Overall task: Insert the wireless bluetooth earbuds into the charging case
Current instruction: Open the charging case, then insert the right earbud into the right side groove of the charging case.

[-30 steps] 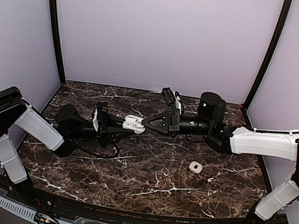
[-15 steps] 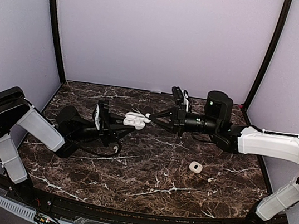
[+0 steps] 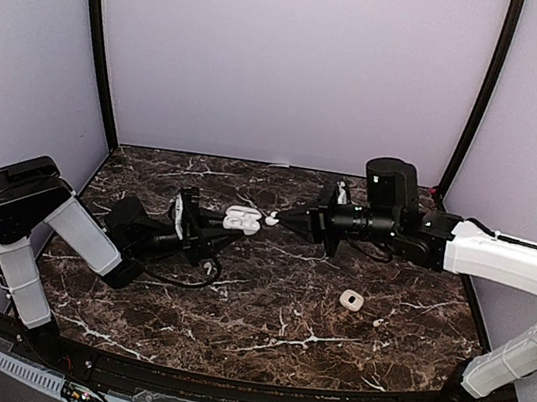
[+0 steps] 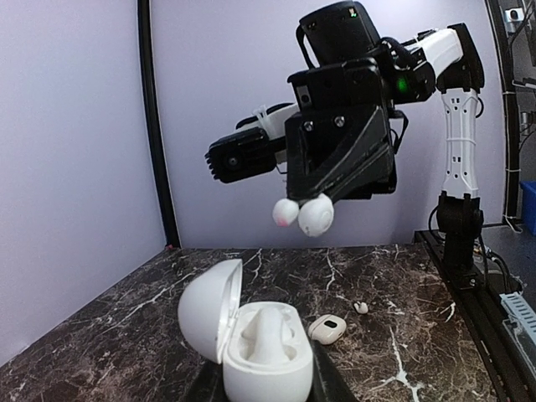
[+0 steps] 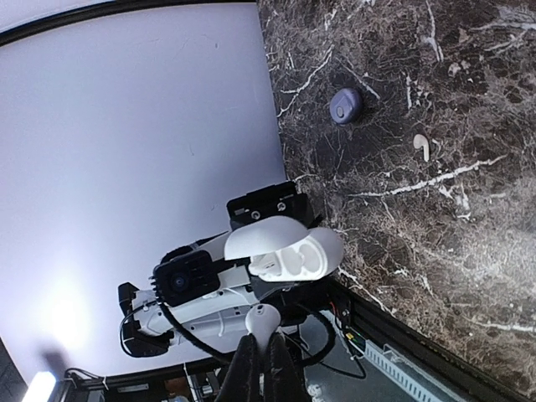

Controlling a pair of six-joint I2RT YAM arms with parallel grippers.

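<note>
The left gripper (image 3: pixel 227 225) reaches over the left half of the marble table (image 3: pixel 268 338), clenched on the base of the open charging case (image 4: pixel 266 352). In its own wrist view only dark slivers of its fingers show, cut off by the bottom edge. The case is held clear of the table with its lid swung back. One moulded well shows inside, and whether a bud already sits in it cannot be told.

Just right of the case's open mouth, apart from it, is the earbud (image 5: pixel 265 318), pinched by its stem in the tightly closed right gripper (image 3: pixel 282 220). In the left wrist view a white knob and a pinkish one sit side by side under those fingers; whether they are one bud or two is unclear.

On the near right of the table lies a small white case (image 3: pixel 352 299) with a dark hollow on top. A loose bud (image 3: pixel 378 323) lies just beside it, to the right.

The right wrist view also shows a lavender rounded piece (image 5: pixel 346 105) and a white stemmed bud (image 5: pixel 422 146) near each other on the marble. The lavender piece is the same small case that lies on the near right of the table in the top view.
</note>
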